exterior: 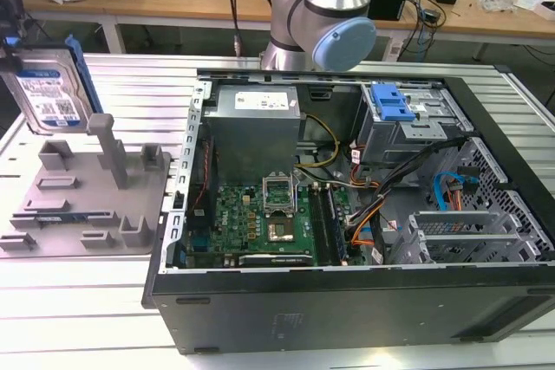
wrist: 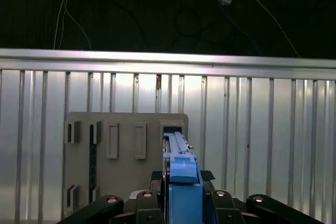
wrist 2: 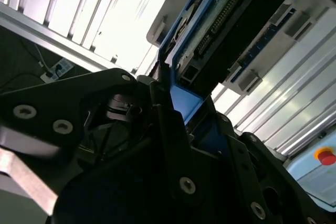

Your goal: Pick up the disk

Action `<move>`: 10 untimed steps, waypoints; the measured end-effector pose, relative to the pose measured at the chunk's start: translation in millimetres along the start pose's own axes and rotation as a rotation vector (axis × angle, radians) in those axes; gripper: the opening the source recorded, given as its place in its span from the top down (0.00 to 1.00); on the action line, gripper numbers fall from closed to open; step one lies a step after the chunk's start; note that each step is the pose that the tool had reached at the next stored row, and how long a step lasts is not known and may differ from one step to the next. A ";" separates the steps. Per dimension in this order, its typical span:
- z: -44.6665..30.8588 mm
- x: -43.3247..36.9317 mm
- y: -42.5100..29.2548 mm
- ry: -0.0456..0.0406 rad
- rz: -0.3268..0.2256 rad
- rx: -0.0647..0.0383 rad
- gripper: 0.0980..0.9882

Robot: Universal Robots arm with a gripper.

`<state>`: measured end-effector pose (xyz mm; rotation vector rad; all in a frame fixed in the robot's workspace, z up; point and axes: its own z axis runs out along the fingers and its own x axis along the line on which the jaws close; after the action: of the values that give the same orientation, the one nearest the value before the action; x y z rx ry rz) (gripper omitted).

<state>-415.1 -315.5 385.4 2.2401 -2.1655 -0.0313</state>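
Note:
The disk (exterior: 48,93) hangs upright at the exterior view's far left, its white-and-blue label facing the camera and a blue rail along its edge. It is lifted clear above the grey fixture (exterior: 87,197) with upright posts. My gripper (exterior: 17,54) is shut on the disk's upper part. In the first wrist view the disk (wrist: 181,169) stands edge-on between my black fingers (wrist: 215,196), with the fixture (wrist: 121,129) on the table behind it. The second wrist view shows the disk's circuit-board side (wrist 2: 220,24), clamped in the gripper (wrist 2: 178,103).
An open black computer case (exterior: 347,301) lies on the slatted metal table (exterior: 87,318), with a silver power supply (exterior: 256,110) and motherboard inside. The arm's base (exterior: 325,15) stands behind the case. A cluttered wooden workbench (exterior: 173,2) runs along the back.

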 end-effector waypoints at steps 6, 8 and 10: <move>-29.3 0.6 1.0 0.0000 0.000 0.000 0.70; -39.6 0.9 1.3 0.0000 0.000 0.000 0.70; -51.7 1.4 1.7 0.0000 0.000 0.000 0.70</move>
<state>-415.1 -316.6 437.1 2.2402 -2.1655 -0.0312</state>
